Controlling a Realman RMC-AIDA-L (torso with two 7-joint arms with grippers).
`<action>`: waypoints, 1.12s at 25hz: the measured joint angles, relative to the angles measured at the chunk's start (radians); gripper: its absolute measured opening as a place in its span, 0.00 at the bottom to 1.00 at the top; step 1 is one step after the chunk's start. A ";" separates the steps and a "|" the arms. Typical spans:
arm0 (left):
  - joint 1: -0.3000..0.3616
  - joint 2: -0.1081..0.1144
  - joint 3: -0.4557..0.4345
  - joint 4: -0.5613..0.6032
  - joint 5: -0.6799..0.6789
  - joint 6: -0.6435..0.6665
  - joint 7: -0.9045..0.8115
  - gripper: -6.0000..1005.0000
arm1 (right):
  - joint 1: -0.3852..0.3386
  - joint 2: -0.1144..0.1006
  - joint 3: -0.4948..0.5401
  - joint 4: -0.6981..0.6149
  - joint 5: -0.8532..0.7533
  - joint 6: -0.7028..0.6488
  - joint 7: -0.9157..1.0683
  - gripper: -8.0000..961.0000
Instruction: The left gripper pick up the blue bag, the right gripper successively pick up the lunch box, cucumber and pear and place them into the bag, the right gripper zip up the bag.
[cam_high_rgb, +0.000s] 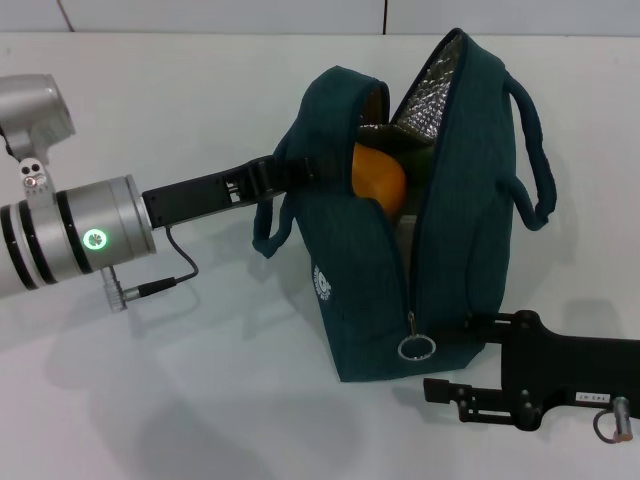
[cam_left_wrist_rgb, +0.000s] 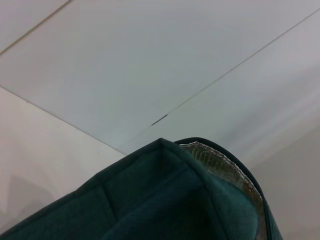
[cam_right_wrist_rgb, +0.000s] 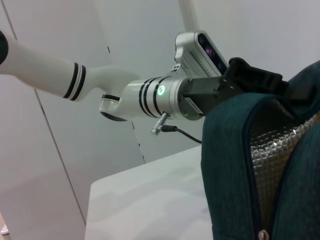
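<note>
Head view: my left gripper (cam_high_rgb: 290, 176) pinches the blue bag (cam_high_rgb: 440, 270) at its 9 o'clock; pear (cam_high_rgb: 377, 178) inside, zip open. My right gripper (cam_high_rgb: 445, 390), 5 o'clock, partly open; zipping remains.

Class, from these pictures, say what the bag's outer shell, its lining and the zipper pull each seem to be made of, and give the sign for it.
Blue bag shell: seemingly woven fabric, matte, with a fine visible weave. Lining: probably metallised foil, silvery, quilted and shiny. Zipper pull: likely metal, a thin bright ring.
</note>
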 joint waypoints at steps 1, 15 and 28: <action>0.000 0.000 0.000 0.000 0.000 0.000 0.000 0.05 | 0.003 0.000 0.000 0.004 0.000 0.000 0.000 0.65; -0.001 -0.001 0.000 0.000 0.000 0.001 0.000 0.05 | 0.032 0.000 -0.043 0.037 0.041 0.020 0.000 0.65; -0.001 -0.002 0.000 0.000 -0.001 0.002 0.000 0.05 | 0.029 0.000 -0.243 0.026 0.221 0.072 0.000 0.65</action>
